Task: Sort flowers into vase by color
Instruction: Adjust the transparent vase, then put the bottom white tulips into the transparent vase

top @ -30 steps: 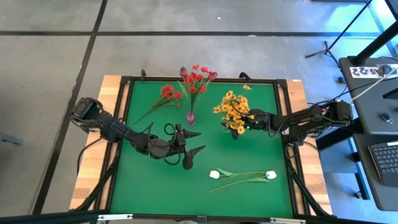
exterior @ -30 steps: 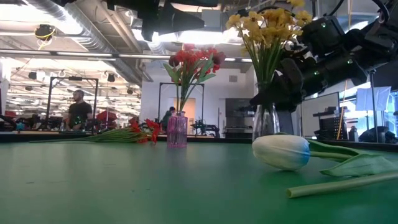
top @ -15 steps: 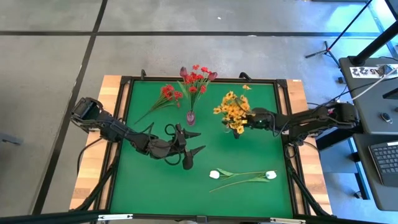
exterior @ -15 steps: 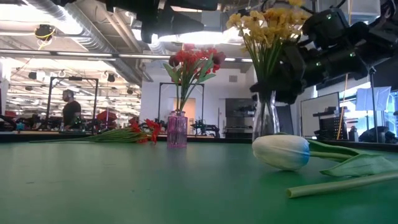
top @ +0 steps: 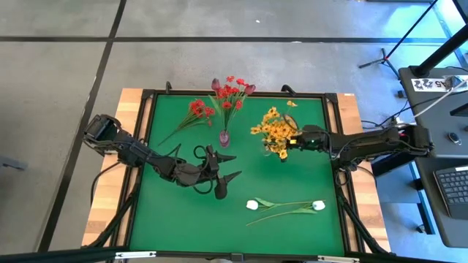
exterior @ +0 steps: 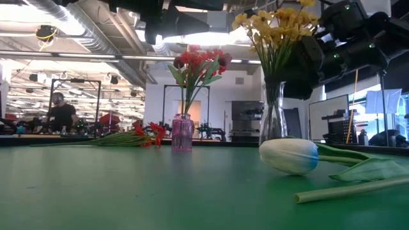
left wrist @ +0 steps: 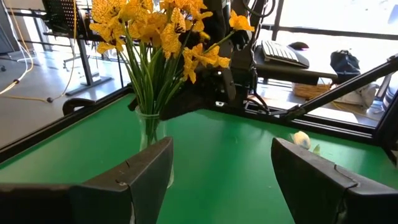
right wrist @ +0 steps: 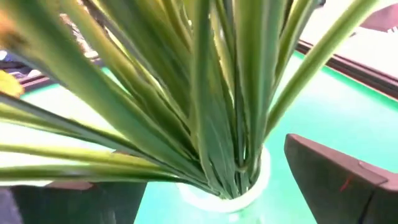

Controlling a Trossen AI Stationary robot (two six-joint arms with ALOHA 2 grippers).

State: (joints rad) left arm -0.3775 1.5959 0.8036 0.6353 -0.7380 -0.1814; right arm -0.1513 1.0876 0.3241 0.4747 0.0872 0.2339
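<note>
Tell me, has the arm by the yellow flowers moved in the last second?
Yes. The right gripper has risen a little and opened wider, still at the yellow flowers in their clear vase, which has stayed put.

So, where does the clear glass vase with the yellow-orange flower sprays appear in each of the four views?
High view: clear glass vase with yellow-orange sprays, right of centre on the green table, the right gripper beside it.
Low view: right of centre, behind the white bud.
Left wrist view: on the left.
Right wrist view: its rim fills the bottom centre, green stems rising from it.
Shared landmark: the yellow-orange blooms or their stems.
</note>
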